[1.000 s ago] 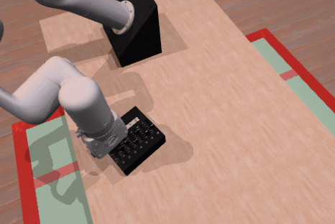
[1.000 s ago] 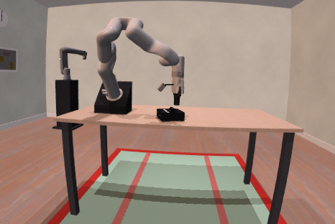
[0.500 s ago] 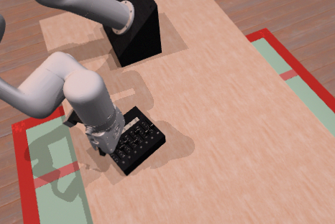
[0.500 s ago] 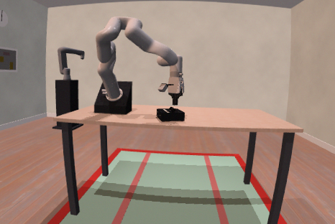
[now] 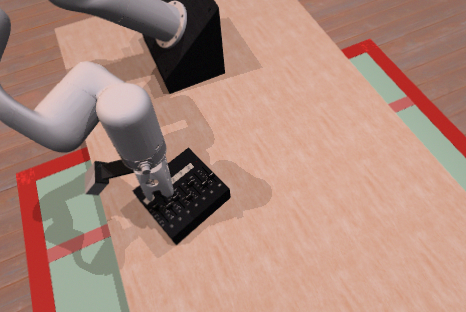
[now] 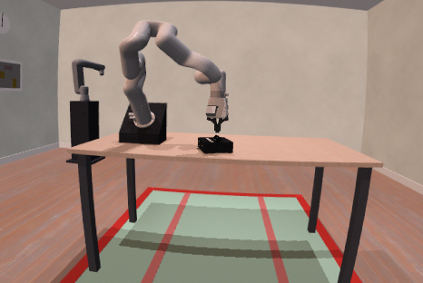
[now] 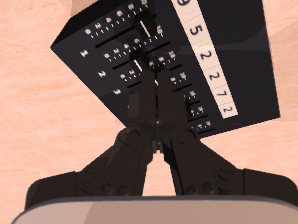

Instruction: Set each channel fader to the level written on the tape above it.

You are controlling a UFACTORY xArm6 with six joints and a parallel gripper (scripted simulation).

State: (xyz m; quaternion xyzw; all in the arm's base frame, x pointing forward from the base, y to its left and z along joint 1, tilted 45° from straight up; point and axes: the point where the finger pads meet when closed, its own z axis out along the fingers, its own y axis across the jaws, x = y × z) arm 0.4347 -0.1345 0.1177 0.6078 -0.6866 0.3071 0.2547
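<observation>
The black lighting desk point(image 5: 212, 196) point(image 6: 223, 146) point(image 7: 85, 42) stands flat on the wooden table point(image 5: 310, 162) point(image 6: 281, 151), near its left edge. In the wrist view its white tape point(image 7: 205, 57) reads 9, 5, 2, 2, 7, 2 along the fader rows, and the rows at the near end are numbered 1, 2, 3. The cap of fader 1 point(image 7: 146, 27) sits toward the tape end of its slot. My gripper point(image 5: 161, 193) point(image 6: 218, 130) point(image 7: 156, 87) is shut and empty, pointing down over the desk with its tips around rows 2 and 3. The fingers hide the caps beneath them.
The arm's black base block point(image 5: 195, 37) point(image 6: 142, 131) stands at the far end of the table. A black stand with a small arm point(image 6: 83, 121) is beside the table's left end. A green mat with red border point(image 5: 75, 262) point(image 6: 227, 229) lies on the floor.
</observation>
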